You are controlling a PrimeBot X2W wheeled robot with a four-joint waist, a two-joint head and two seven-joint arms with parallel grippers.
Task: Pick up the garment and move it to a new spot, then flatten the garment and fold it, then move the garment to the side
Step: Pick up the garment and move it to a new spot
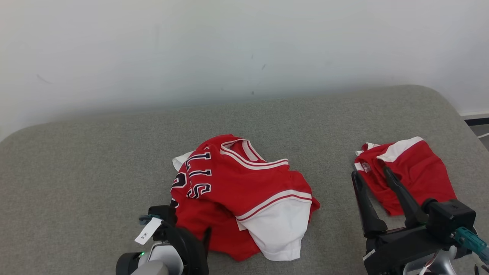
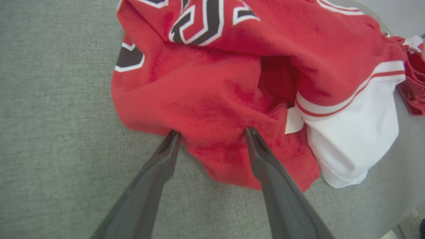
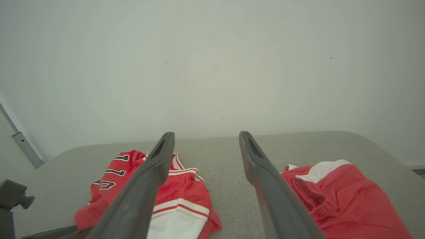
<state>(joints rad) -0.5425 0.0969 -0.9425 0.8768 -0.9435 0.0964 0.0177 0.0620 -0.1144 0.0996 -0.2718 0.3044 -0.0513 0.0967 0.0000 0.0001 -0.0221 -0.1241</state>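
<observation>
Currently, left claw [image 2: 212,131]: I am holding it spread wide, gripping nothing, its tips touching the near edge of the jersey [image 2: 215,93].
jersey: lying crumpled, unfolded, on the middle of the grey cushion [image 1: 95,172].
right claw [image 1: 370,172]: hanging wide open, empty, just beside the red shorts [image 1: 416,175].
progress: I am judging nothing done; pickup, flattening, folding and moving aside are all waiting.

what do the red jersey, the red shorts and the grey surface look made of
red jersey: soft knit, probably polyester, matte; it crumples in loose folds.
red shorts: similar thin fabric, with a gathered, elastic-looking waistband.
grey surface: woven upholstery cloth, matte, fine visible weave; possibly padded, given its rounded corners.
</observation>
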